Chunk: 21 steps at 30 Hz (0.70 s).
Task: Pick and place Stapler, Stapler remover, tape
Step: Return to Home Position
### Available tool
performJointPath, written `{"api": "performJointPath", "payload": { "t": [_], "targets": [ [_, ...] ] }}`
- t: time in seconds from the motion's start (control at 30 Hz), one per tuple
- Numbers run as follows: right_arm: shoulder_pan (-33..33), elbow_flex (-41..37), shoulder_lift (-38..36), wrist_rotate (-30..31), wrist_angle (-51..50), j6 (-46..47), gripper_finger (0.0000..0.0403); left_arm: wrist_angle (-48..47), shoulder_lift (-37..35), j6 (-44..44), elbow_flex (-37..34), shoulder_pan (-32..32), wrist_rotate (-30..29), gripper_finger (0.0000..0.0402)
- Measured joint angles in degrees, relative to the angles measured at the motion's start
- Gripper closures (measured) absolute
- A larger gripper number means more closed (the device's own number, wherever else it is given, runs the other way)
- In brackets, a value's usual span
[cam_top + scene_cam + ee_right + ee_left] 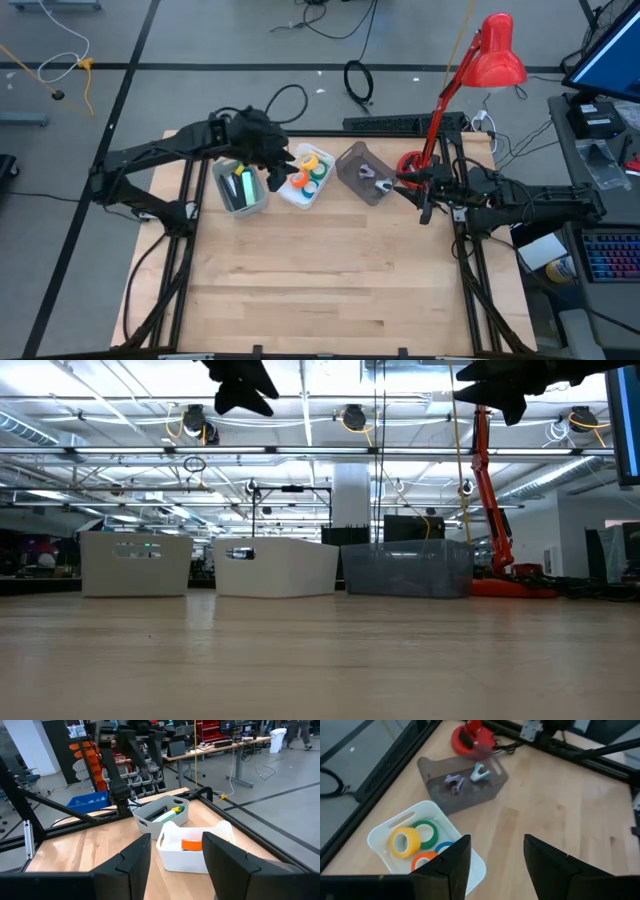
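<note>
- White plastic forms the bin [385, 827] where the tape is found: the yellow roll [404, 841], green roll [426, 833], orange roll [422, 861] and blue roll [446, 847] are seen lying together inside it. It is the middle one of three bins at the far edge of the table.
- A green-and-yellow stapler [173, 811] is seen in the pale bin [150, 826] on one side of it, and the stapler removers [479, 772] in the smoky dark bin [470, 797] on the other. No task item is seen on the bare wood, so only the return to rest is judged to remain.
- The left gripper [274, 166] is held above the place where the pale bin and the white bin meet, its fingers spread and nothing between them.
- It is already well above both rims, and can be drawn straight back toward its own side.
- The right gripper [425, 200] is held at the right edge of the table, near the foot of the red lamp [497, 55], its fingers likewise spread and empty.
- Little travel is judged necessary there, and the lamp stem and the cables beside it are to be avoided.
- Speed is best kept low, so that no bin is nudged.
</note>
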Motion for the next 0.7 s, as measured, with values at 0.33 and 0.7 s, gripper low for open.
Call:
{"api": "performJointPath", "payload": {
  "t": [0.33, 0.7],
  "targets": [
    [0.04, 0.00, 0.01, -0.98, -1.75, 1.95, 0.0234, 16.51, -11.40, -4.33, -17.87, -4.07, 0.16, 0.0217],
    [0.04, 0.00, -1.36, -1.57, -4.61, 2.68, 0.0233, 28.93, -33.83, -10.93, -41.20, -4.61, -0.13, 0.0217]
  ]
}}
